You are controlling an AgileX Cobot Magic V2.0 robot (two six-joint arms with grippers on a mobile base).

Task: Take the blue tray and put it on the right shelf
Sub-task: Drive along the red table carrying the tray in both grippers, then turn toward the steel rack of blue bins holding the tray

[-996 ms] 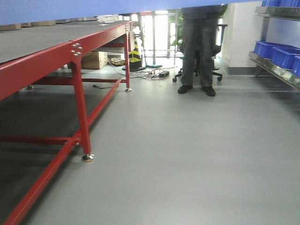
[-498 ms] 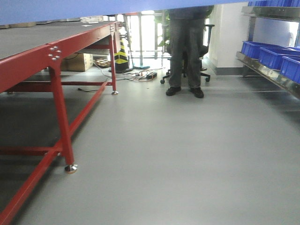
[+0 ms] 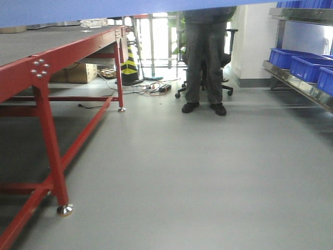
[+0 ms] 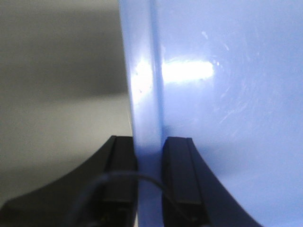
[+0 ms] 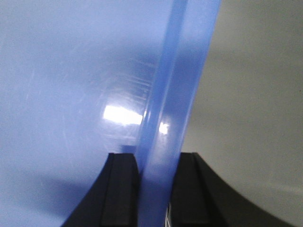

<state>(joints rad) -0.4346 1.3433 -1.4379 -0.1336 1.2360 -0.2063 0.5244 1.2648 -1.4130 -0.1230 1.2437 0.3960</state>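
Observation:
The light-blue tray (image 3: 104,9) is held up in the air and shows as a blue band along the top of the front view. My left gripper (image 4: 149,179) is shut on the tray's left rim (image 4: 144,94), one black finger on each side. On the opposite rim (image 5: 173,94), my right gripper (image 5: 156,189) is shut the same way. The tray's glossy inside (image 5: 61,94) fills most of both wrist views. The right shelf (image 3: 302,86), a shiny steel rack level, runs along the right edge of the front view.
A red-framed, dark-topped table (image 3: 47,62) stands on the left. A person (image 3: 204,57) stands ahead in front of an office chair (image 3: 225,57). Deep blue bins (image 3: 304,65) sit on the rack. Cables (image 3: 153,88), a cardboard box (image 3: 78,73) and a striped cone (image 3: 128,65) lie beyond.
The front view has shifted: the red table leg has slid left and nearer, and the person and the rack with its bins have moved left in view. Both grippers still hold the tray.

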